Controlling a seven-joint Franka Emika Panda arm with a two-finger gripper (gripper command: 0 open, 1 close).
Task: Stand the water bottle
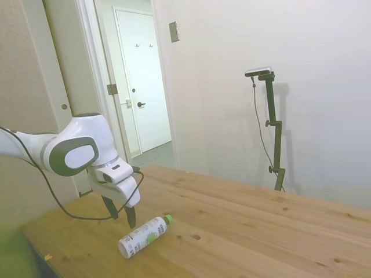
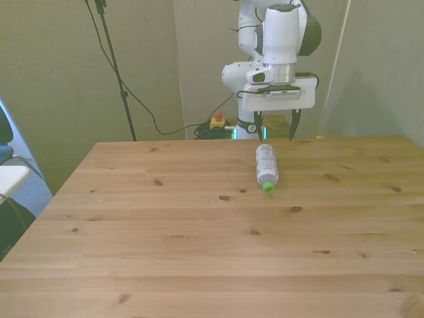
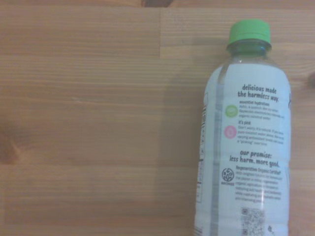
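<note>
The water bottle (image 1: 143, 236) (image 2: 266, 164) lies on its side on the wooden table (image 2: 165, 218). Its green cap (image 2: 268, 187) (image 1: 167, 219) points away from the arm, and its white label with dark text fills part of the wrist view (image 3: 246, 147). My gripper (image 2: 277, 132) (image 1: 122, 215) hangs low over the table just behind the bottle's bottom end, a little toward the front view's right. It is open, with nothing between the fingers and no contact with the bottle.
The bottle lies near the table's edge (image 1: 75, 263) on the arm's side. Cables and a small yellow and red box (image 2: 216, 121) sit beside the arm's base. A chair (image 2: 10, 173) stands at the front view's left.
</note>
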